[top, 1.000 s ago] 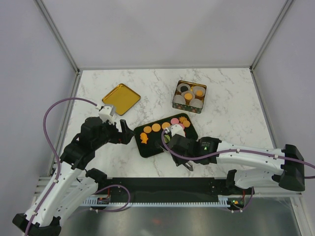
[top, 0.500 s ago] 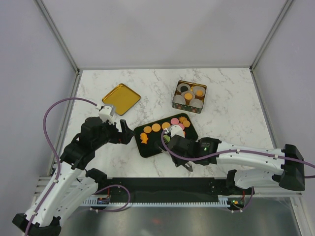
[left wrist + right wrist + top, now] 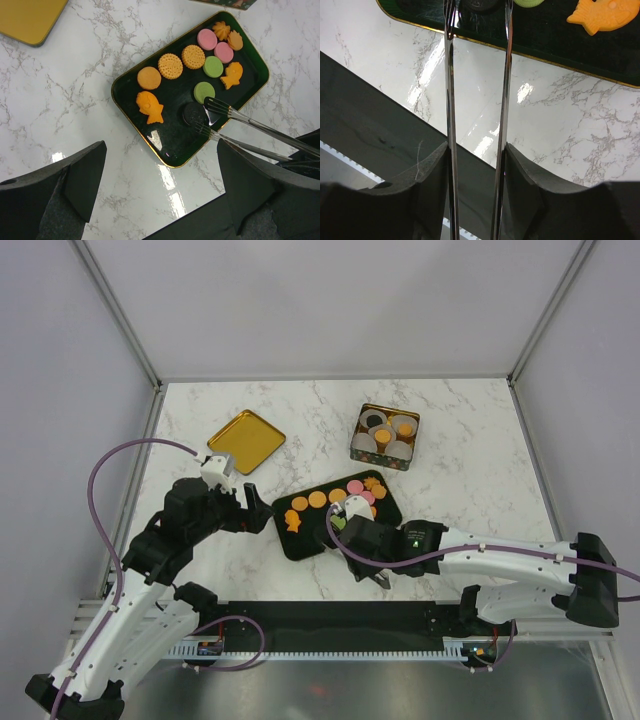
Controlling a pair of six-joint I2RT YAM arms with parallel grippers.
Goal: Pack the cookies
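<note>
Several cookies lie in the black gold-rimmed tray (image 3: 310, 545) (image 3: 170, 150): orange rounds (image 3: 170, 66), an orange fish (image 3: 150, 106), pink (image 3: 207, 38), green (image 3: 204, 91) and one black cookie (image 3: 194, 113) (image 3: 480, 4). My right gripper (image 3: 358, 535) (image 3: 476, 155) holds metal tongs (image 3: 250, 127) (image 3: 449, 100). The tong tips stand either side of the black cookie, with a gap between the arms. My left gripper (image 3: 262, 517) (image 3: 160, 150) is open and empty, hovering over the tray's near-left edge.
A square tin (image 3: 386, 436) with white paper cups, some holding cookies, stands at the back right. Its gold lid (image 3: 246, 440) (image 3: 30, 17) lies at the back left. The dark front rail (image 3: 380, 150) runs below the table edge.
My right arm has edged slightly left with the tongs over the tray. The left arm has not moved.
</note>
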